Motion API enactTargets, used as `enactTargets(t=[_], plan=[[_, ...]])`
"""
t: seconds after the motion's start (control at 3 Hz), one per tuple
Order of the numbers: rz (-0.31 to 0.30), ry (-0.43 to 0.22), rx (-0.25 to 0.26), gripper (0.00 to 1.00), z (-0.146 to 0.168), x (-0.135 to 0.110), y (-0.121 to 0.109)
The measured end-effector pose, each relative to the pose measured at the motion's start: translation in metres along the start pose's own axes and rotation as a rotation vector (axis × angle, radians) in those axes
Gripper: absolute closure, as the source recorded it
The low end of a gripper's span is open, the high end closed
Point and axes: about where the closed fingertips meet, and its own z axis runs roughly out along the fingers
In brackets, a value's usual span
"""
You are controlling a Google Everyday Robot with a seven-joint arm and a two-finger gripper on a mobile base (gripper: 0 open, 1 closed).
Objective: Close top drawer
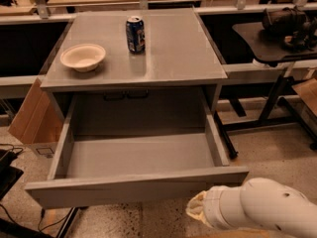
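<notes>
The top drawer (133, 187) is a wide grey tray pulled far out of the grey cabinet (133, 78). Its inside is empty, and its flat front panel faces me at the bottom of the view. The white arm (262, 209) comes in from the bottom right. My gripper (197, 210) is at its cream-coloured end, just below and in front of the right part of the drawer's front panel.
A blue soda can (134, 33) and a cream bowl (83, 57) stand on the cabinet top. A cardboard box (29, 118) leans at the cabinet's left. A black desk with dark gear (277, 38) and its legs stand at the right. Cables lie at the lower left.
</notes>
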Motion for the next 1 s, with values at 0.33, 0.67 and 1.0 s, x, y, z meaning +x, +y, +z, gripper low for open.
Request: enactTargets(t=[0.33,0.67,1.0], plan=[[-0.002,-0.013,0.016,1.0,0.012,-0.008,-0.029],[0.006,-0.041,0.042,1.0,0.036,-0.026,-0.096],[-0.001,-0.064,0.077,1.0,0.032,-0.041,-0.122]])
